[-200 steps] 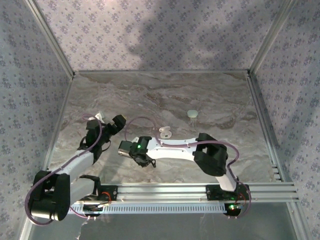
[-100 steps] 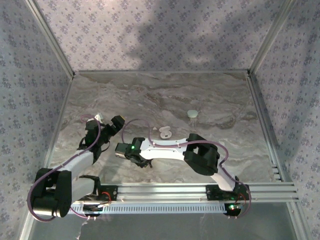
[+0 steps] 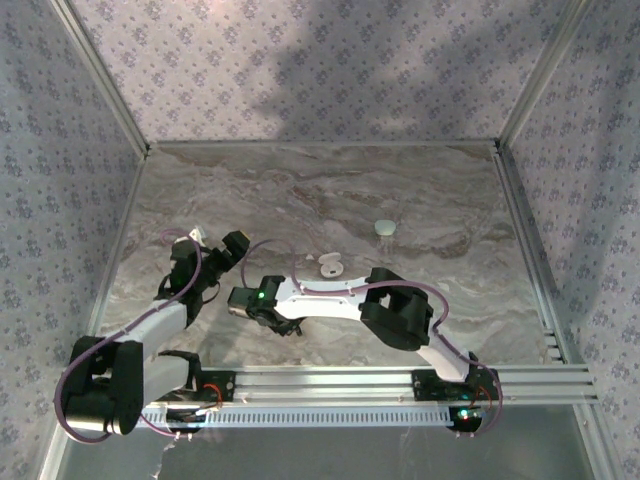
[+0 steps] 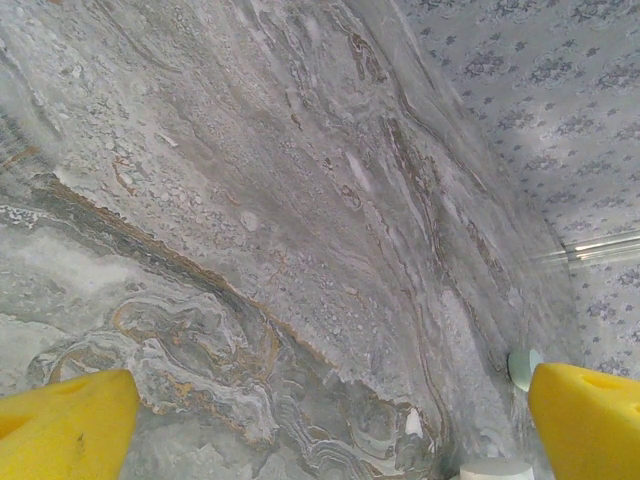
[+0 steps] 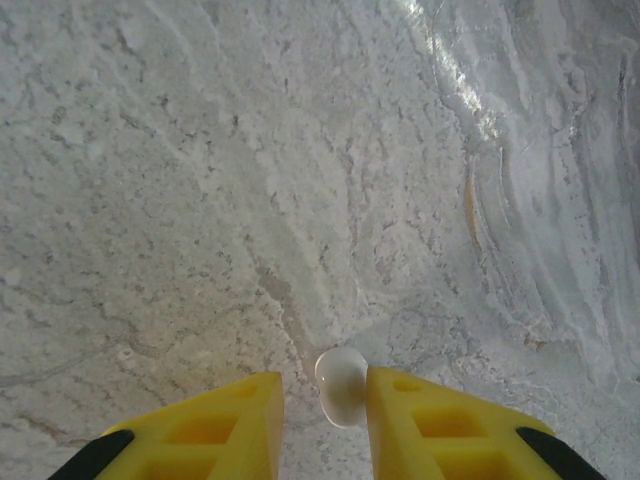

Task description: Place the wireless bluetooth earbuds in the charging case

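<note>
A tiny whitish earbud (image 5: 340,385) lies on the marble table between the yellow fingers of my right gripper (image 5: 322,390). It touches the right finger (image 5: 420,420), and a narrow gap separates it from the left finger. In the top view the right gripper (image 3: 285,325) is low over the table at centre left. The white charging case (image 3: 330,266) lies open just beyond the right arm. My left gripper (image 4: 325,430) is wide open over bare marble. Ahead of it are the case's edge (image 4: 497,469) and another tiny white bit (image 4: 413,423), probably an earbud.
A pale oval pebble-like case (image 3: 384,228) lies farther back on the table and appears again as a greenish case (image 4: 520,368) near the left gripper's right finger. Patterned walls with metal rails (image 3: 525,240) enclose the table on three sides.
The right arm has shifted slightly left and its jaws have narrowed around the earbud. The left arm has barely moved.
</note>
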You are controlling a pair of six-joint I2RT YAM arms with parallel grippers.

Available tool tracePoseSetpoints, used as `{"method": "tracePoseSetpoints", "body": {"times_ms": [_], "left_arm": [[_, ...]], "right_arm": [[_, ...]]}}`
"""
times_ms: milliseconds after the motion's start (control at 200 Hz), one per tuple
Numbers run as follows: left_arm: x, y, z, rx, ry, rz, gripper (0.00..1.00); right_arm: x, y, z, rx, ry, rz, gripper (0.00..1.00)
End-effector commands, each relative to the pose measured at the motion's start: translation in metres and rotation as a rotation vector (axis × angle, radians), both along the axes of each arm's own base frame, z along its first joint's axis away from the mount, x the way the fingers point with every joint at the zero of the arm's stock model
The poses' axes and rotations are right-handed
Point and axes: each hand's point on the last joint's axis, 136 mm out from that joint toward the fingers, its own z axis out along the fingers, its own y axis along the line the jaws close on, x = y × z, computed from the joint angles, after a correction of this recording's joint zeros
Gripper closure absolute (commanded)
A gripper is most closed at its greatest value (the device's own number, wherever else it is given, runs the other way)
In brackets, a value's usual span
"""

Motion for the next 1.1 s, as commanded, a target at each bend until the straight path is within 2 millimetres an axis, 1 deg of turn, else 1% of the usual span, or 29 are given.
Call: {"method": "tracePoseSetpoints", "body": {"times_ms": [0, 370, 755, 869, 974, 1099], "left_arm": [[0.002, -0.001, 0.005, -0.022, -0.02, -0.004, 0.0], [0.003, -0.002, 0.005, -0.028, -0.02, -0.007, 0.0], [0.003, -0.003, 0.006, -0.032, -0.024, -0.014, 0.0], [0.004, -0.004, 0.006, -0.035, -0.025, -0.016, 0.0], [0.004, -0.005, 0.006, -0.038, -0.028, -0.022, 0.0], [0.005, -0.007, 0.006, -0.044, -0.03, -0.035, 0.0]], "right_arm": [[0.002, -0.005, -0.004, -0.046, -0.003, 0.008, 0.7], [0.004, -0.008, -0.008, -0.061, 0.005, -0.002, 0.69], [0.007, -0.014, -0.009, -0.077, 0.008, -0.024, 0.7], [0.009, -0.017, -0.007, -0.073, 0.007, -0.042, 0.75], [0.011, -0.019, -0.004, -0.058, 0.011, -0.063, 0.76], [0.015, -0.024, 0.005, -0.012, 0.018, -0.099, 0.77]]}}
